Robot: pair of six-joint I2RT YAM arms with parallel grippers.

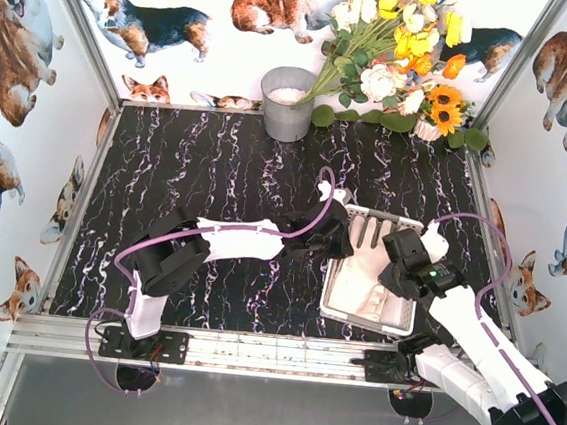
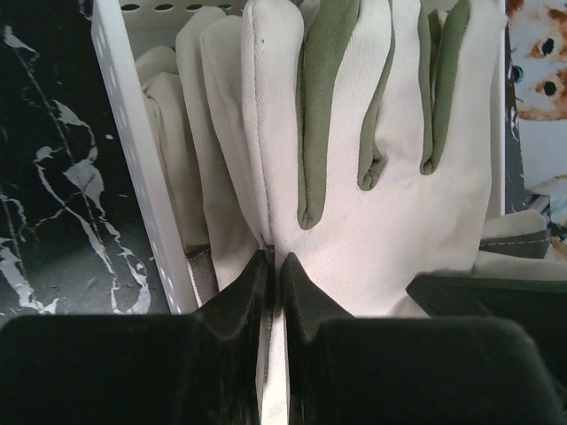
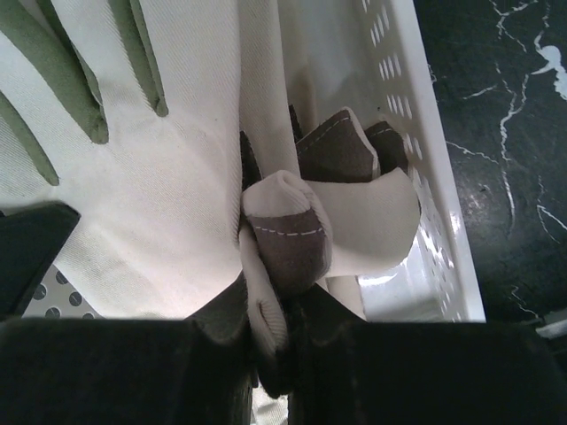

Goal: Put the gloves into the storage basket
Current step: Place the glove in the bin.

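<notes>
The white storage basket (image 1: pixel 329 297) sits right of centre on the black marble table. One cream-white glove (image 2: pixel 354 150) with green strips between its fingers is stretched over the basket, and both grippers hold it. In the left wrist view my left gripper (image 2: pixel 273 263) is shut on this glove's edge. My right gripper (image 3: pixel 275 319) is shut on a folded part of the glove (image 3: pixel 168 177) that has a grey-brown patch. More gloves (image 2: pixel 177 159) lie in the basket by its left wall (image 2: pixel 133 150). From above, both grippers (image 1: pixel 354 231) (image 1: pixel 395 274) meet over the basket.
A grey metal bucket (image 1: pixel 287 102) stands at the back edge, with a bunch of artificial flowers (image 1: pixel 399 53) beside it. Walls printed with corgis close in the table on three sides. The basket's perforated right wall (image 3: pixel 416 159) runs close to my right gripper.
</notes>
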